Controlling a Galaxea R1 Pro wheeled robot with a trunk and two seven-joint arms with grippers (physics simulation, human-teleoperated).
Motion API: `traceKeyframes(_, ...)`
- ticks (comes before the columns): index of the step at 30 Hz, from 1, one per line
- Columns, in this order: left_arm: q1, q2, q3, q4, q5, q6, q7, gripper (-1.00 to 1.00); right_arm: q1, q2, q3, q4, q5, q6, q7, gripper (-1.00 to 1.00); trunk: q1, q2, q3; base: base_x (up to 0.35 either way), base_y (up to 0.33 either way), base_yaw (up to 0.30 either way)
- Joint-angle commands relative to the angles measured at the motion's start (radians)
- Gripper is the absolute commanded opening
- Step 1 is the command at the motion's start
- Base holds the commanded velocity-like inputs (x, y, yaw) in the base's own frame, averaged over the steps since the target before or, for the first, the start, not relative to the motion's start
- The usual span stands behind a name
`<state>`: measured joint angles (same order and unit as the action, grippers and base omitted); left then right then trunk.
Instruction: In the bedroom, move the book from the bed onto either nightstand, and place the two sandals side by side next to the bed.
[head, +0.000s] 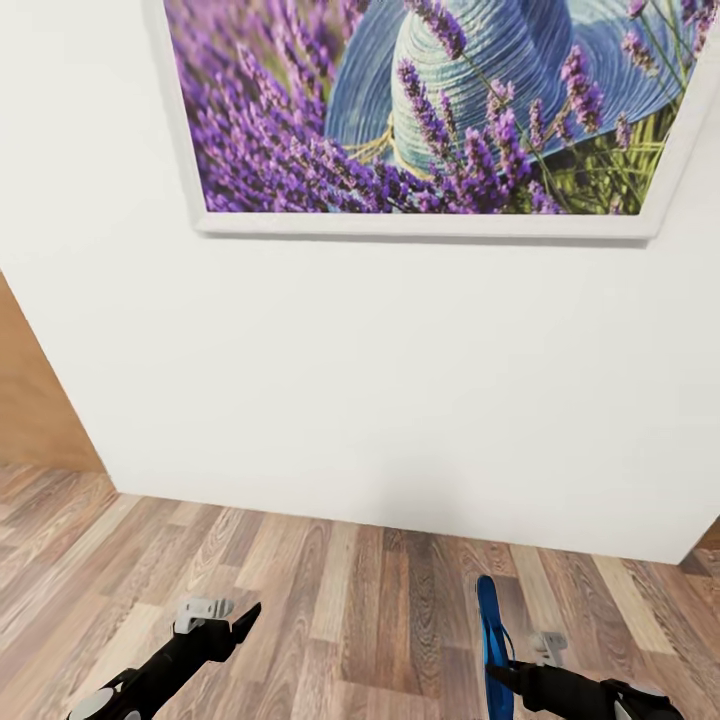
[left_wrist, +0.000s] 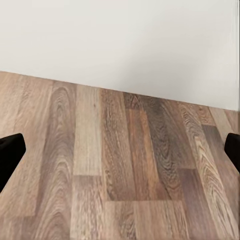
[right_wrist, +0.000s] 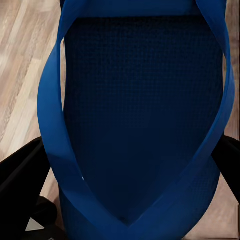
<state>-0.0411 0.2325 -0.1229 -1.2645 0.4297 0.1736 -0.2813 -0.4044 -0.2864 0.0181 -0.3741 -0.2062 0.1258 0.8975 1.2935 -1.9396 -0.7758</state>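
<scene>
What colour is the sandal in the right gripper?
Blue: the sandal has bright blue straps over a darker navy textured footbed, clearest in the right wrist view.

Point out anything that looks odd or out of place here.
One thing: a blue sandal stands on edge in the air, clamped in the right gripper, facing a bare white wall under a lavender picture. The left gripper is open, holding nothing.

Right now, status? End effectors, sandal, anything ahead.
Right end effector shut on blue sandal, carried on edge. Left end effector open, nothing in it. White wall with lavender picture directly ahead.
</scene>
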Motion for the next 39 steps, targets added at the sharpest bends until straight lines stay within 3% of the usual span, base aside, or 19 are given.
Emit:
traceKeyframes(1, 0.000, 0.001, 0.000, -0.001, 0.011, 0.007, -0.001, 1.00, -0.001, 0.000, 0.002, 0.000, -0.010, 0.011, 0.002, -1.00, 0.000, 0.000, 0.000, 0.000, 0.000, -0.236)
traceKeyframes(26, 0.000, -0.001, -0.002, 0.000, 0.012, 0.007, -0.001, 1.00, -0.001, 0.000, 0.002, 0.000, -0.010, 0.011, 0.000, -1.00, 0.000, 0.000, 0.020, 0.000, 0.000, -0.247)
traceKeyframes(33, 0.000, -0.001, -0.056, 0.000, 0.012, 0.007, 0.000, 1.00, -0.001, 0.000, 0.002, 0.000, -0.010, 0.011, -0.002, -1.00, 0.000, 0.000, 0.026, 0.000, 0.000, -0.256)
traceKeyframes(39, 0.000, -0.001, -0.062, 0.002, 0.012, 0.007, 0.001, 1.00, -0.001, 0.000, 0.002, 0.000, -0.010, 0.011, -0.002, -1.00, 0.000, 0.000, 0.030, 0.000, 0.000, -0.258)
